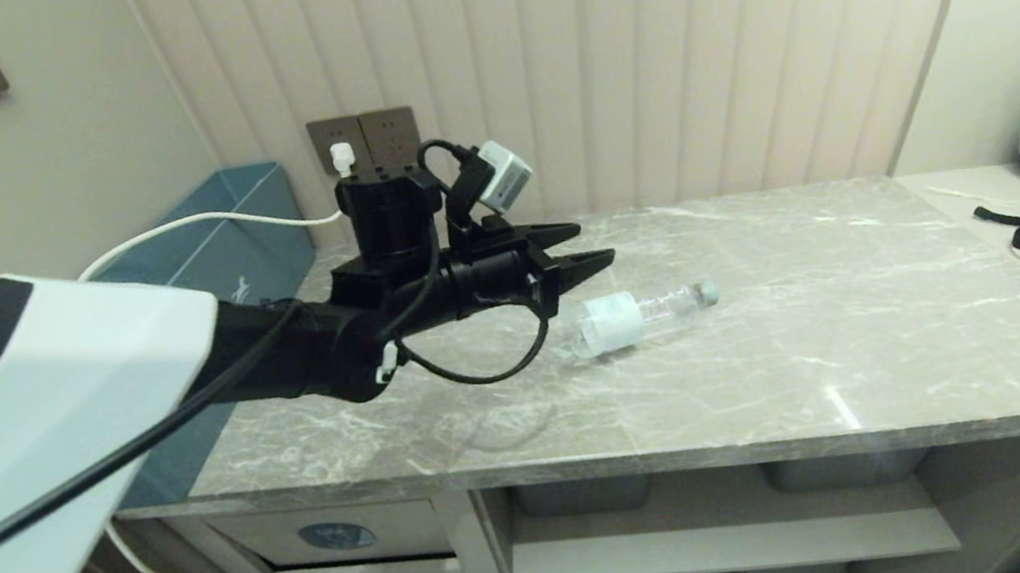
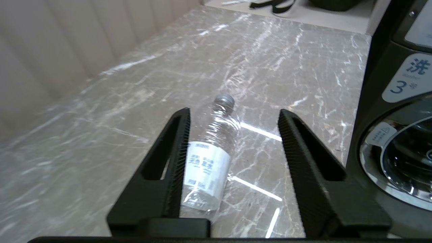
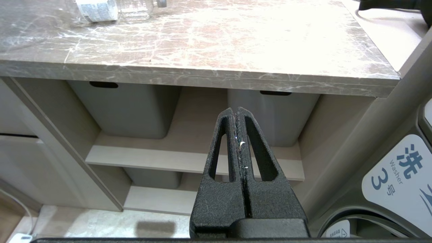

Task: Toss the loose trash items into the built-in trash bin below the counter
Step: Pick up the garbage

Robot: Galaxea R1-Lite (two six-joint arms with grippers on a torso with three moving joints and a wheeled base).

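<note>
Bottle (image 2: 211, 162) between parted left gripper (image 2: 233, 116) fingers

The desk (image 1: 783, 357) is grey stone veined with white, the clear bottle (image 1: 638, 316) on it wears a blue-printed white label and a grey cap, the left tool (image 1: 587, 247) is black (as is the right tool (image 3: 238, 113)), and the tubs (image 3: 121, 108) are plain grey.

washer (image 3: 398, 175) label "洗 3号 Washer"
</note>
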